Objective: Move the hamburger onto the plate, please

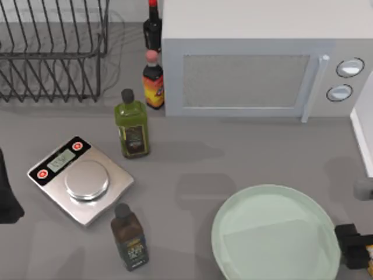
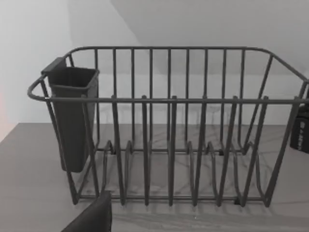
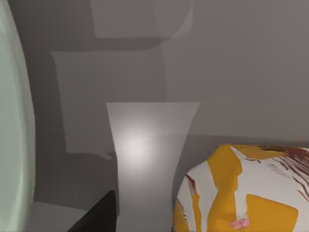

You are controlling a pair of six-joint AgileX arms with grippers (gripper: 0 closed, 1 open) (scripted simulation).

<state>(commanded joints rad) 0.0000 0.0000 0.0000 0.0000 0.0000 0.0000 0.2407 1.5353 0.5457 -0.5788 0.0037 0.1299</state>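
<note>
Two arms at grey surface. Right hand low at right edge, just beside plate; finger state: cannot tell. Hamburger on surface next to right hand, just off plate rim, plate bare. Left hand parked at left edge, facing dish rack; finger state: cannot tell.

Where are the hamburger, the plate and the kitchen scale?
hamburger [image 3: 251,193]: right wrist view, on its orange-and-white surface.
plate [image 1: 274,236]: top view, on its bare mint-green floor.
kitchen scale [image 1: 86,179]: top view, on its round steel pan.
</note>
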